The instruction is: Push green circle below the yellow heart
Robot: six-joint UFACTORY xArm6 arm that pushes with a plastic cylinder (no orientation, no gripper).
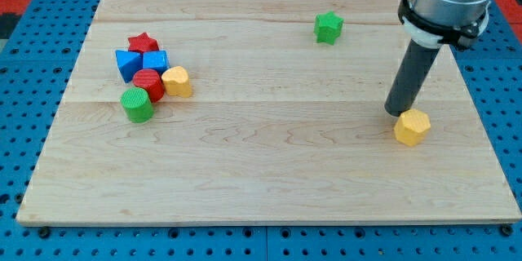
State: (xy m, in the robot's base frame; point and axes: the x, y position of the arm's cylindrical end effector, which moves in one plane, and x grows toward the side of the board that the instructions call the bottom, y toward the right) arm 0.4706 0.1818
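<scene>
Yellow hexagon [412, 126] sits just beside my tip [394, 112]; no jaws exist. Green circle [137, 104] lies far left beside yellow heart [177, 81], unpushed.

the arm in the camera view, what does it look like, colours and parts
Only my arm's lower end shows, at the view's top right: a wide grey metal cylinder ringed by a black clamp band with a white edge. From it runs a straight dark grey rod, round and plain, with no markings or cables visible. My tip is the rod's blunt end, right beside the yellow block.
</scene>
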